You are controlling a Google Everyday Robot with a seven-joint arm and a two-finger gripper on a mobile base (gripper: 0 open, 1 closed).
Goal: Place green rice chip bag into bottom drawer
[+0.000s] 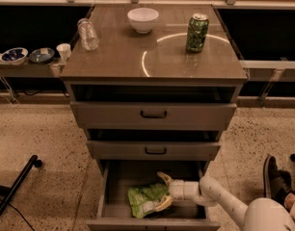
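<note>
The green rice chip bag [146, 199] lies flat on the floor of the open bottom drawer [105, 200], its white label facing up. My gripper [162, 190] reaches into the drawer from the right, at the bag's right end. Its fingers are spread apart: the upper fingertip [162, 176] stands clear above the bag and the lower one rests by the bag's lower right edge. The white arm [220, 202] comes in from the bottom right.
The two upper drawers with black handles [153, 114] are pulled slightly out. On the cabinet top stand a white bowl [142, 19], a dark green soda can [197, 32] and a clear plastic bottle [87, 33]. A shoe [274, 178] is on the floor at right.
</note>
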